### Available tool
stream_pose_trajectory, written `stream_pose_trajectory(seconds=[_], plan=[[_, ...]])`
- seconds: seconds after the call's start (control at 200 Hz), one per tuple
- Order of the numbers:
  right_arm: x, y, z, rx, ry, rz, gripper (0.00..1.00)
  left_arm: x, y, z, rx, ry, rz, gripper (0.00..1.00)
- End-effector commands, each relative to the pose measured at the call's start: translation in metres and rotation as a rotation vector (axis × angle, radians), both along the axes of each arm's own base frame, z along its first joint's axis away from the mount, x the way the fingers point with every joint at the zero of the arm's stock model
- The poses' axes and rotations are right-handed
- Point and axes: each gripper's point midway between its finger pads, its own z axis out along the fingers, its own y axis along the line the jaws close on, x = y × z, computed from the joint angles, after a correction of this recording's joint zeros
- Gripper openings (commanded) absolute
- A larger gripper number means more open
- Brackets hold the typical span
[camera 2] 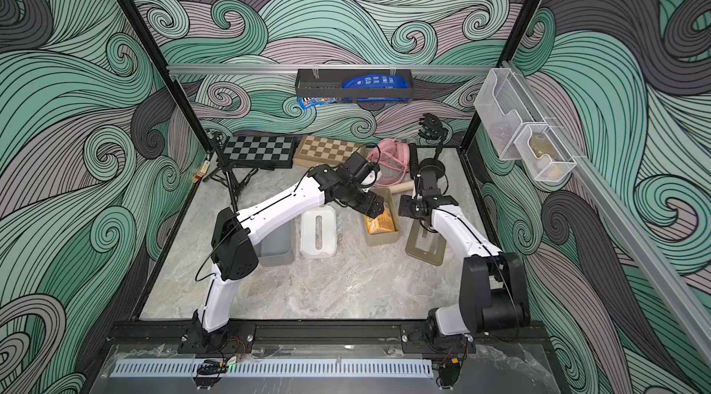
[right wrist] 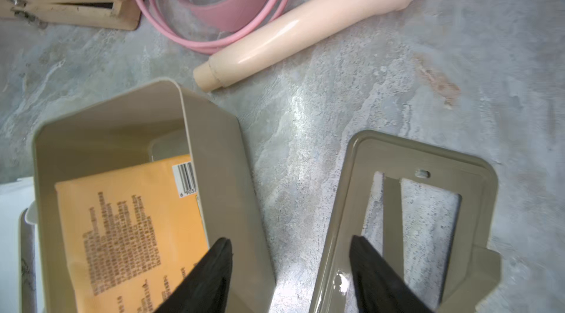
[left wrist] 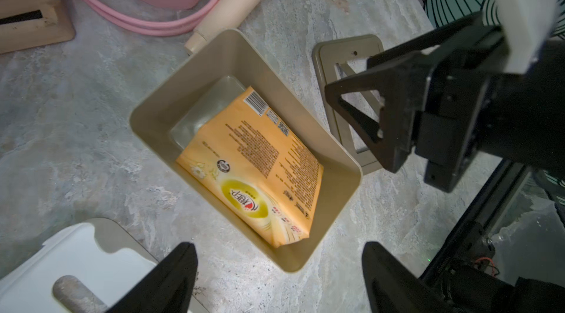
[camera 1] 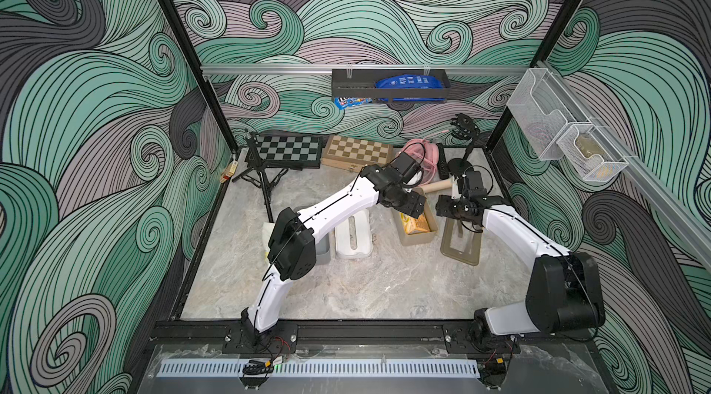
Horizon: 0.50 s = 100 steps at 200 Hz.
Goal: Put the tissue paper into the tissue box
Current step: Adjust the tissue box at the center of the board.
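On the marble tabletop [camera 1: 346, 288], one orange tissue pack [left wrist: 256, 167] is lying tilted inside one beige tissue box [left wrist: 195, 73], one lid [right wrist: 428, 155] sitting just beside. The left gripper [left wrist: 278, 247] and the right gripper [right wrist: 290, 239] are hovering, both spread, holding nothing.

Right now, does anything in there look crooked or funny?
Yes. The orange plastic-wrapped tissue pack sits tilted inside the open beige plastic tissue box, barcode side up, not lying flat on the bottom. The beige slotted plastic lid is off and lies beside the box.
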Motion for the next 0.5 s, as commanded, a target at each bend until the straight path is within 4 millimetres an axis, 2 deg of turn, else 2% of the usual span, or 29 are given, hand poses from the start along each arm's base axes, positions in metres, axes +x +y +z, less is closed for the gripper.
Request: stream_pose_trajectory(seconds=[0.0,0.095,0.28,0.495], plan=[[0.005,0.035,0.000,0.196,-0.029,0.080,0.53,0.001,0.007,-0.018,0.064,0.022,0.019,0.87],[-0.001,0.041,-0.005,0.241,-0.026,0.073,0.46,0.000,0.009,-0.026,0.081,0.037,0.033,0.87],[-0.027,0.050,-0.021,0.271,0.027,0.064,0.34,0.005,0.008,-0.033,0.101,0.027,0.055,0.86],[-0.039,0.058,0.001,0.293,-0.041,0.054,0.35,0.012,0.016,-0.050,0.171,0.006,0.063,0.83]])
